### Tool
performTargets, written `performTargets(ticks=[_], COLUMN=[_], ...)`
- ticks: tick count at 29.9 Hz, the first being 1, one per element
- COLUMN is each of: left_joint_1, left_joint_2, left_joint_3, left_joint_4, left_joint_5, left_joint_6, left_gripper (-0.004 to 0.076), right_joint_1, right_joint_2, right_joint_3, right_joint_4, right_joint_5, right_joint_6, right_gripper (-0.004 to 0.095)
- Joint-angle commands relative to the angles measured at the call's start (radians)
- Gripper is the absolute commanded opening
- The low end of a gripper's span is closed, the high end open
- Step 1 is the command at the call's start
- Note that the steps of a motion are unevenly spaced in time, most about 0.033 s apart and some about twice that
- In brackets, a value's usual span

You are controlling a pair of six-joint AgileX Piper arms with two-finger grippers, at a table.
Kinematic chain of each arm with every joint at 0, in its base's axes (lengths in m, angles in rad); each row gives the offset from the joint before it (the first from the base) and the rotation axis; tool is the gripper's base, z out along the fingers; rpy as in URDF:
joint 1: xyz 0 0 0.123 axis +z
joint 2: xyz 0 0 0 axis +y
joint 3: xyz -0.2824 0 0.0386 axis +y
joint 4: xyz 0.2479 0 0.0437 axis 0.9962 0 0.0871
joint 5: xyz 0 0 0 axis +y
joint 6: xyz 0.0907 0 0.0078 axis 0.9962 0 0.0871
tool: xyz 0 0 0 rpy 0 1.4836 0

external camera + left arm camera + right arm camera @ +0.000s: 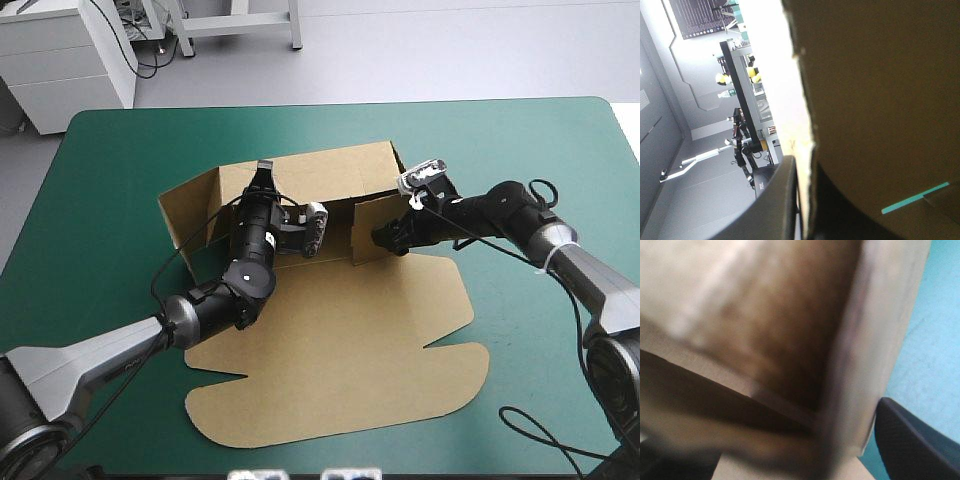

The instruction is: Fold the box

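Brown cut-board box (pixel 340 330), judged light and stiff, best held at wall edges: left gripper (pixel 264 174) clamped on rear wall, right gripper (pixel 382 238) closing on side flap.

The table (pixel 110 180) carries a teal-green cover with rounded far corners and stands on a pale grey floor (pixel 450 50). Beyond its far left corner stands a white cabinet (pixel 60 70), with dark cables (pixel 150 55) trailing on the floor beside it and the legs of a white frame (pixel 240 22) close by. The left wrist view, turned sideways, shows grey panelled room surfaces (pixel 690 85) and a strong white glare (pixel 770 55).
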Motion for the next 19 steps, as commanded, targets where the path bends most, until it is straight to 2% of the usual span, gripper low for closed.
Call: performTargets(ticks=[1, 8, 19], left_joint_1=[-0.005, -0.005, -0.005], left_joint_2=[-0.026, -0.026, -0.026], left_joint_3=[-0.022, -0.031, -0.08], left_joint_4=[0.099, 0.097, 0.093], left_joint_5=[0.006, 0.004, -0.015], left_joint_6=[-0.009, -0.005, -0.009], left_gripper=[-0.0008, -0.0008, 0.0], right_joint_1=[0.045, 0.084, 0.084], right_joint_2=[-0.052, -0.052, -0.052], right_joint_3=[-0.011, -0.009, -0.009], right_joint_4=[0.068, 0.079, 0.089], right_joint_5=[-0.118, -0.268, -0.323], right_joint_6=[-0.028, -0.016, -0.021], right_gripper=[0.0727, 0.0693, 0.0674])
